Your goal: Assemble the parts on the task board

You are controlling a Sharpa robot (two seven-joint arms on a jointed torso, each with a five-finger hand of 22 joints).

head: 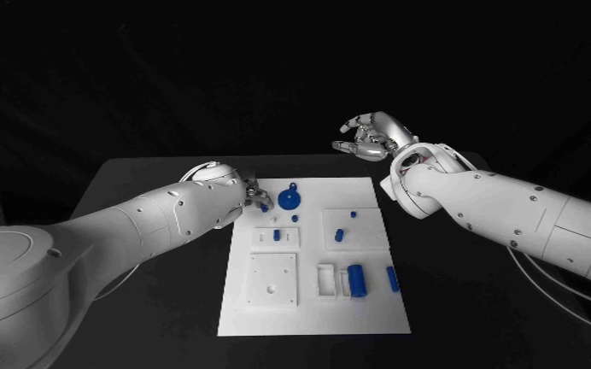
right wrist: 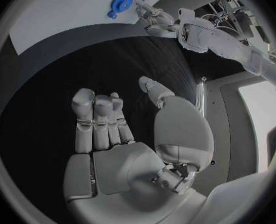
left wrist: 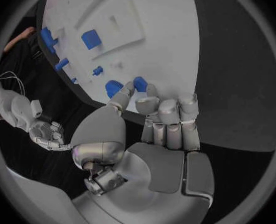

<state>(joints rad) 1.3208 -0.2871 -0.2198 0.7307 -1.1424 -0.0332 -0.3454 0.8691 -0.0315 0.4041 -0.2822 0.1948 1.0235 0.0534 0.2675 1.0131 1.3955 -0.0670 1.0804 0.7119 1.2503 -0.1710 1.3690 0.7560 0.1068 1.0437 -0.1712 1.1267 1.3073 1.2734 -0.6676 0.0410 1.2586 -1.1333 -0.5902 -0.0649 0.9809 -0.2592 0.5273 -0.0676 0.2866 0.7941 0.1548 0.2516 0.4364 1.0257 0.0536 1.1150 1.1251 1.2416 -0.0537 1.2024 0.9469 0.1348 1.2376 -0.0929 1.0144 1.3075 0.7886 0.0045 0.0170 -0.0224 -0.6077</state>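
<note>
Right now the left robot hand (head: 250,194) sits at the far left edge of the task board (head: 370,318), its fingertips (left wrist: 133,87) around but not yet closed on a small blue part (left wrist: 140,82) right beside the round blue disc (head: 289,198). The right robot hand (head: 367,139) hangs above the tabletop (head: 148,172) beyond the board's far right corner, fingers loosely curled with nothing in them. Other blue parts lie nearer on the board: a small peg (head: 339,235), a thick cylinder (head: 357,280) in its white holder, a slim bar (head: 392,278) beside it. With a shallow pinch, the small part could twist or drop if the hand lifts fast. It is also close enough to the disc that a sideways move might nudge the disc off its place. A part that rolls from this edge lands on the dark tabletop, where it is hard to pick up again
</note>
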